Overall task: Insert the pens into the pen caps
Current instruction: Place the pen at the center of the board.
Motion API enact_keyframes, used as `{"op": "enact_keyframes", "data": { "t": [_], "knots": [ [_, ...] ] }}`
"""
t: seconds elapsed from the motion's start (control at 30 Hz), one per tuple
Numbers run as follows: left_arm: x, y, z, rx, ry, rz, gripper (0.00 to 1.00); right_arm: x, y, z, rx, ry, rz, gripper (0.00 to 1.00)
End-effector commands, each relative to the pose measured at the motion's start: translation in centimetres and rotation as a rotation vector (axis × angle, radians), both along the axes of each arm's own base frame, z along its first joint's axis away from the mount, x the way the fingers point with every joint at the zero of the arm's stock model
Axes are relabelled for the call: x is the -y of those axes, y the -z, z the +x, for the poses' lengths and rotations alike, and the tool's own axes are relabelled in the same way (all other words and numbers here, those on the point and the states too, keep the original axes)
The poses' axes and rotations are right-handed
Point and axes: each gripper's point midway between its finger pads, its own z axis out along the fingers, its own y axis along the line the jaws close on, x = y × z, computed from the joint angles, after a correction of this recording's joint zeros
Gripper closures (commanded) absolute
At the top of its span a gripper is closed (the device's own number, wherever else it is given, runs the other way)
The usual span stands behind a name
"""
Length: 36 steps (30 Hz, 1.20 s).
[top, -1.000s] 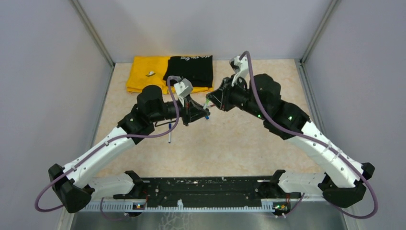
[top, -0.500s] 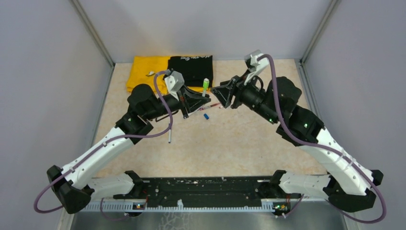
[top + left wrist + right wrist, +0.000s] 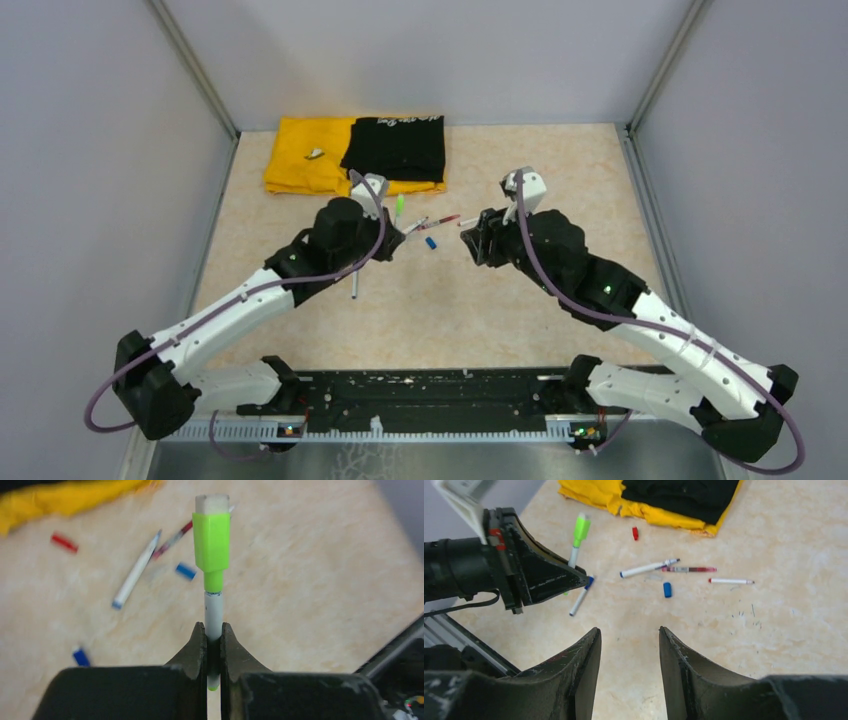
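My left gripper is shut on the lower barrel of a white pen, which stands upright with a bright green cap seated on its top end. In the top view the left gripper holds this pen just left of centre. My right gripper is open with nothing between its fingers, a short way to the right. Loose on the table lie a white blue-tipped pen, a maroon pen, a white red-tipped pen, another white pen, a blue cap and a red cap.
A yellow cloth with a black cloth on top lies at the back of the table. A small pale object rests on the yellow cloth. Grey walls close in both sides and the back.
The right gripper has opened, let go of the green cap and drawn back to the right. The left gripper has swung lower and nearer, still holding the capped green pen.
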Motion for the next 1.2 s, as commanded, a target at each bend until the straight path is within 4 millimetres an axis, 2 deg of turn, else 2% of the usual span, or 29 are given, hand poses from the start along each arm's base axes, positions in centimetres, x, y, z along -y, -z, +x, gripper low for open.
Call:
{"op": "enact_keyframes", "data": {
  "t": [0.0,0.1,0.27,0.37,0.5,0.63,0.77,1.0,1.17],
  "knots": [
    [-6.1,10.2,-0.9,-0.269,-0.302,0.221,1.00,-0.5,1.5,0.1,-0.047,0.019,0.030,0.55],
    [-7.5,14.1,-2.1,-0.360,-0.361,0.270,1.00,-1.0,3.3,0.0,-0.086,0.013,0.018,0.55],
    [-9.0,18.8,-2.9,-0.505,-0.459,0.352,1.00,-1.3,4.9,-0.2,-0.117,0.001,-0.002,0.55],
    [-9.2,21.0,-2.7,-0.569,-0.483,0.396,1.00,-1.1,5.6,-0.4,-0.132,0.001,-0.015,0.55],
    [-9.1,22.9,-2.4,-0.613,-0.492,0.424,1.00,-0.9,6.3,-0.7,-0.148,-0.001,-0.022,0.55],
    [-9.9,23.9,-2.1,-0.652,-0.521,0.419,1.00,-0.7,6.8,-0.8,-0.159,0.001,-0.031,0.55],
    [-10.6,24.2,-1.6,-0.669,-0.528,0.404,0.95,-0.7,6.9,-0.9,-0.162,-0.002,-0.030,0.55],
    [-11.2,24.2,-1.9,-0.666,-0.531,0.422,0.76,-0.9,7.0,-0.7,-0.160,-0.005,-0.041,0.55],
    [-11.4,24.2,-2.1,-0.670,-0.534,0.418,0.69,-1.1,6.9,-0.7,-0.161,-0.011,-0.044,0.55]
  ]
}}
